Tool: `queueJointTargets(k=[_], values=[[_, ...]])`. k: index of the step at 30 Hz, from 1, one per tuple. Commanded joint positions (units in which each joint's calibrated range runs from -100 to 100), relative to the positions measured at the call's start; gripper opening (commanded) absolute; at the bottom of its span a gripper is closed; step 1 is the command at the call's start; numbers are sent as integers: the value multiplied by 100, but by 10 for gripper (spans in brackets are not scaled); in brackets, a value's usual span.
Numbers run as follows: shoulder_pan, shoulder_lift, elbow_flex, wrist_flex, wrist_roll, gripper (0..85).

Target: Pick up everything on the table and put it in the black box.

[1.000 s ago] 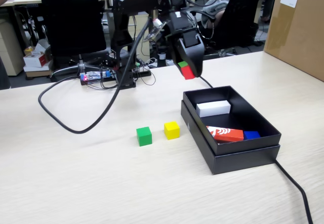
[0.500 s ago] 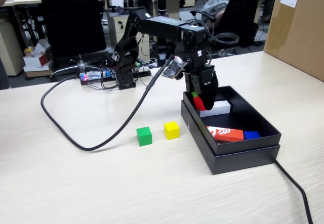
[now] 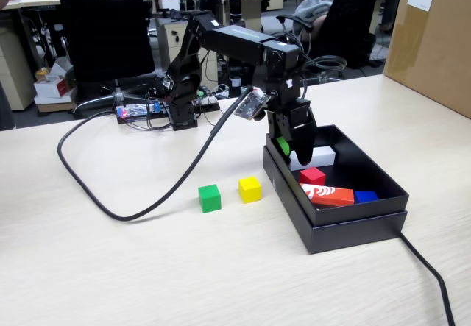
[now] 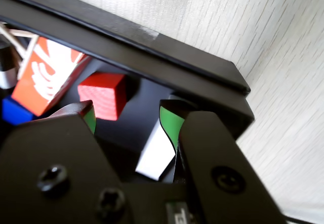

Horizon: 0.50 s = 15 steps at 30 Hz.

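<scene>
The red cube (image 3: 312, 175) (image 4: 103, 95) lies inside the black box (image 3: 353, 227) (image 4: 152, 47). The green cube (image 3: 210, 198) and the yellow cube (image 3: 250, 189) sit on the table (image 3: 110, 267) to the left of the box. My gripper (image 3: 294, 149) (image 4: 129, 118) hangs over the box's far-left corner, open and empty, its green-lined jaws apart. The red cube lies just beyond the jaws.
In the box also lie a long red-orange block with white marks (image 3: 327, 194) (image 4: 43, 75), a blue block (image 3: 366, 196) and a white block (image 3: 313, 157) (image 4: 157, 153). A thick black cable (image 3: 110, 201) loops over the table. A brown carton (image 3: 430, 39) stands at the far right.
</scene>
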Motion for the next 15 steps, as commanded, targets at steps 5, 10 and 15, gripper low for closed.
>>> queueJointTargets(k=[5, 10, 15], values=[[-190, -2379, 178, 179, -24, 281], [-493, -3561, -293, 76, -181, 383], [-864, -3917, -1109, 67, -327, 437]])
